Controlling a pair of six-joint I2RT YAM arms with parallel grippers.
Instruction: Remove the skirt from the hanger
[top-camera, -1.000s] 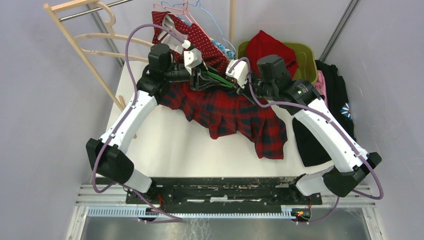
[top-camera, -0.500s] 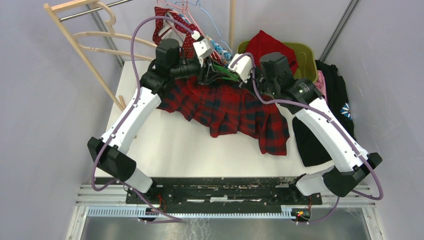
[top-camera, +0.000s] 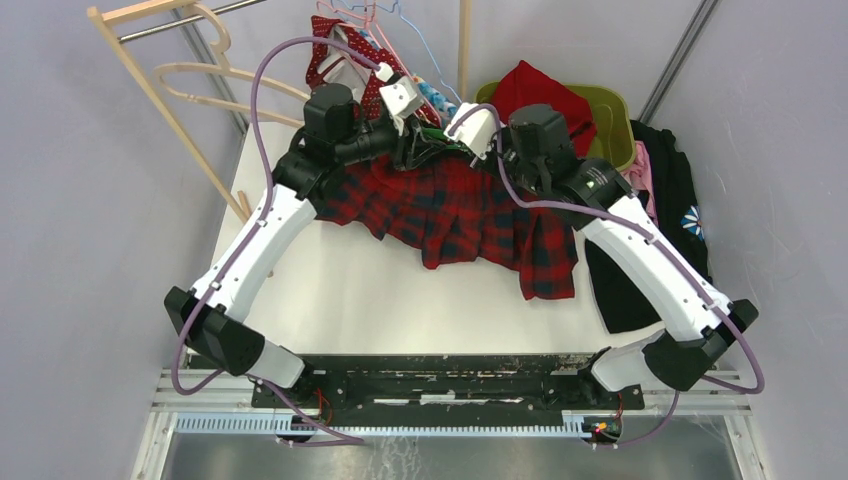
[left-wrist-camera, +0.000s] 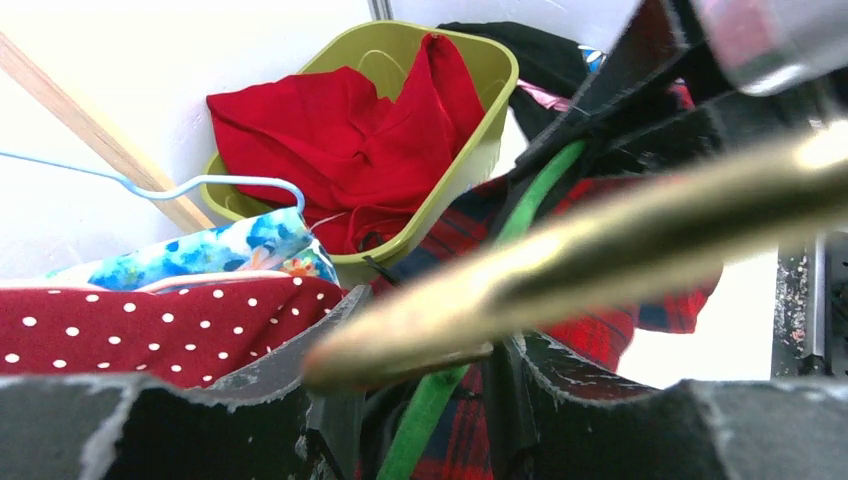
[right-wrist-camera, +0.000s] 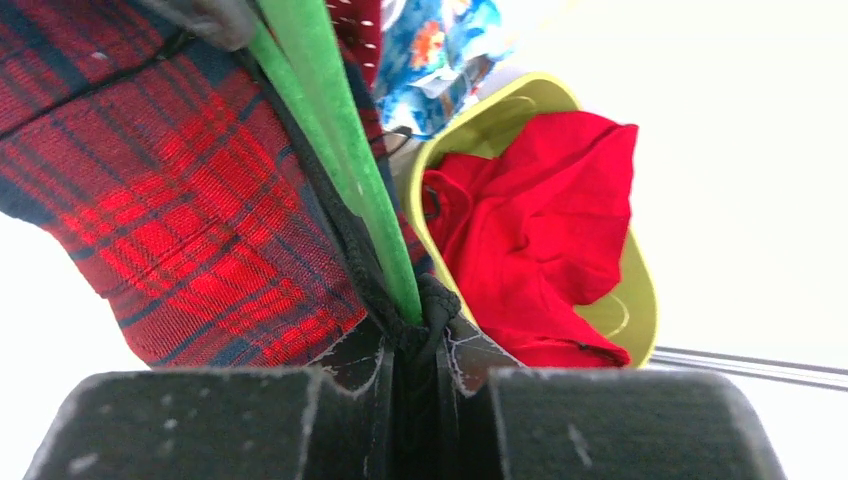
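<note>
The red plaid skirt (top-camera: 460, 210) hangs from a green hanger (top-camera: 447, 150) at the back of the table, its hem trailing on the white tabletop (top-camera: 330, 290). My left gripper (top-camera: 415, 148) comes in from the left. Its jaws stand around the green hanger (left-wrist-camera: 545, 190) and its blurred brass hook (left-wrist-camera: 620, 240), which lies across them. From the right, my right gripper (top-camera: 462, 150) is shut on the skirt's black waistband (right-wrist-camera: 350, 260), right where the green bar (right-wrist-camera: 330, 130) ends. Plaid cloth (right-wrist-camera: 170, 190) fills the left of that view.
An olive bin (top-camera: 615, 100) with a red garment stands behind the right arm. A red polka-dot garment (top-camera: 345, 60) and wire hangers (top-camera: 400, 20) hang behind the left gripper. A wooden rack (top-camera: 150, 80) leans at back left. Dark clothes (top-camera: 670, 170) lie at the right edge.
Both grippers have carried the hanger toward the back of the table, raising the skirt's waist. The cloth has drawn in and hangs straighter; the grips look unchanged.
</note>
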